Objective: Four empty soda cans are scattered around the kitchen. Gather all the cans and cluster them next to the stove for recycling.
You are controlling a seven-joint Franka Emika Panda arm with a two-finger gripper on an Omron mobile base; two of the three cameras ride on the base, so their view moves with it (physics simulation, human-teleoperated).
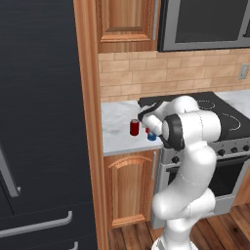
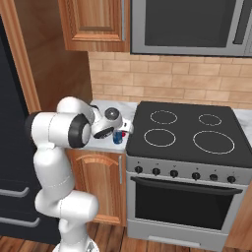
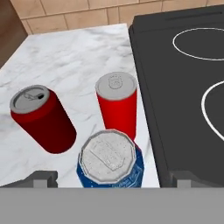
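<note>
Three soda cans stand close together on the marble counter (image 3: 65, 57), just left of the stove (image 3: 183, 65): a dark red can (image 3: 41, 118), a bright red can (image 3: 117, 105) and a blue can (image 3: 110, 159). My gripper (image 3: 113, 179) hovers over the blue can, open, its fingertips (image 3: 43, 177) wide apart on either side and clear of the can. From the left base camera, the dark red can (image 1: 134, 127) and the blue can (image 1: 152, 137) show beside my hand (image 1: 149, 122). The right base camera catches the blue can (image 2: 117, 137) under the hand (image 2: 117, 129), at the stove's (image 2: 182, 130) left edge.
A microwave (image 2: 192, 24) hangs above the stove, with wooden cabinets (image 1: 127, 19) beside it. A tall dark fridge (image 1: 39, 122) and a wooden panel (image 1: 88, 97) bound the counter on the left. A brick backsplash (image 3: 78, 17) runs behind it.
</note>
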